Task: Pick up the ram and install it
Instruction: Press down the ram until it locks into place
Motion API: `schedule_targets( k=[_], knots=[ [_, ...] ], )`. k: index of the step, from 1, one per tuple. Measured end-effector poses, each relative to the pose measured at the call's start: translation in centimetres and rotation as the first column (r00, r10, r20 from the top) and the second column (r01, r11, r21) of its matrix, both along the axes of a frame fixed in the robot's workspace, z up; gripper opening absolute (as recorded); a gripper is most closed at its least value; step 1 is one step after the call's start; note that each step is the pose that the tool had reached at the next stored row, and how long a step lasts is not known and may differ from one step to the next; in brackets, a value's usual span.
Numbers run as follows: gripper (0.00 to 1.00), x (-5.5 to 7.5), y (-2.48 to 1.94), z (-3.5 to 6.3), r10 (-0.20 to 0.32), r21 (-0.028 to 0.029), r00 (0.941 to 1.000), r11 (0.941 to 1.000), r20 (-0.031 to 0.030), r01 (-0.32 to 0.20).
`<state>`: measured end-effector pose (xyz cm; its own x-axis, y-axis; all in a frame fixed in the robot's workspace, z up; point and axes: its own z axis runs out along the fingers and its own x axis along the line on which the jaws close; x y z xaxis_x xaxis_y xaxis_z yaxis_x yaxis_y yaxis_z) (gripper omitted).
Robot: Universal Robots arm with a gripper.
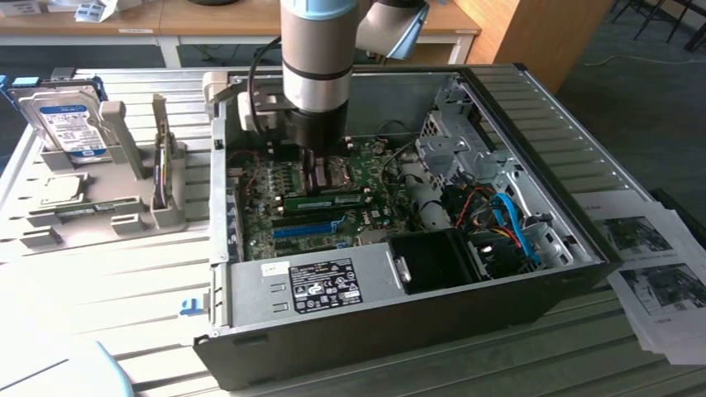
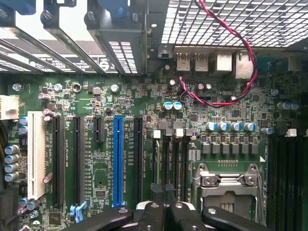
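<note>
Lab bench, open PC case [image 1: 364, 298] lying on slatted table [image 1: 99, 273]. Arm is down inside the case over the mobo [image 2: 144, 96]. Gripper [image 2: 163, 211] clenched, fingers together, right above the RAM slots [image 2: 168, 159]. The ram [image 1: 326, 201] looks already seated in the board w/ nothing in the jaws, so prob install/press step. Tight spot: case wall, drive cage [image 1: 458, 136], cables [image 1: 502, 219] all near.

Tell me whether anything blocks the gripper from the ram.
Nothing visible does. The ram sits on the green board right beside the shut gripper, and no cable crosses the gap between them.
</note>
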<state>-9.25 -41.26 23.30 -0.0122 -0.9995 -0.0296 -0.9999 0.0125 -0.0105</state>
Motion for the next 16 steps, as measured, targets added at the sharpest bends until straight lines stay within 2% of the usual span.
schedule_targets(
  k=[16],
  knots=[
    [0.09, -0.02, 0.00, -0.26, 0.000, -0.0002, 1.0000, 1.0000, -0.0001, 0.000]
  ],
)
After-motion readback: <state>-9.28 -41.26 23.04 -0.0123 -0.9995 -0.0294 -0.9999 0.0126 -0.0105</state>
